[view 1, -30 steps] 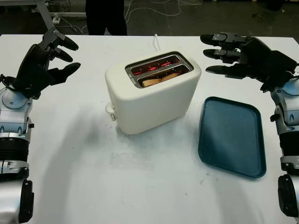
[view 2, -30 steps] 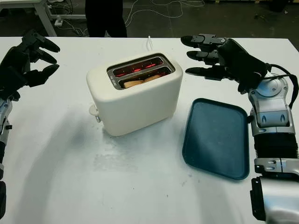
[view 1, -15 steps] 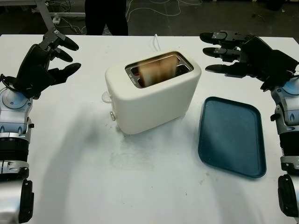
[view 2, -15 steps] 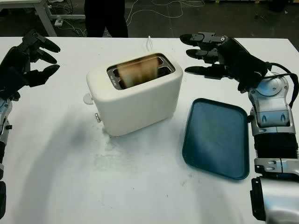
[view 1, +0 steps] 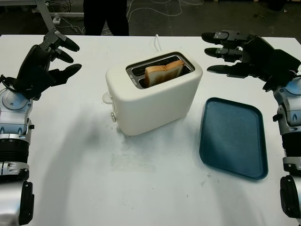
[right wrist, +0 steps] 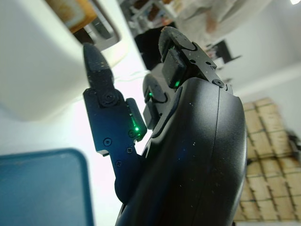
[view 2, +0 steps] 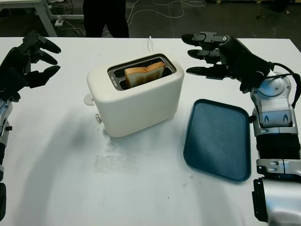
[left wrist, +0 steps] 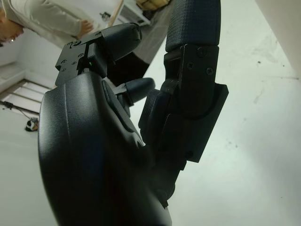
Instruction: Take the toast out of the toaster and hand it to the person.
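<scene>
We see lab or workshop: bare white table (view 1: pixel 70 188), loose cables (view 1: pixel 155 7) on dark floor, metal bench legs (view 1: pixel 44 12).

We see just the upper part of the toast (view 1: pixel 164 74); the rest sits hidden inside the toaster (view 1: pixel 153 100). The person (view 1: pixel 105 17) beyond the table (view 1: pixel 141 179) is cut off by the top edge, legs alone visible.

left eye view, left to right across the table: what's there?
left hand → toaster with toast popped up in it → blue tray, with the right hand open above its far end
</scene>
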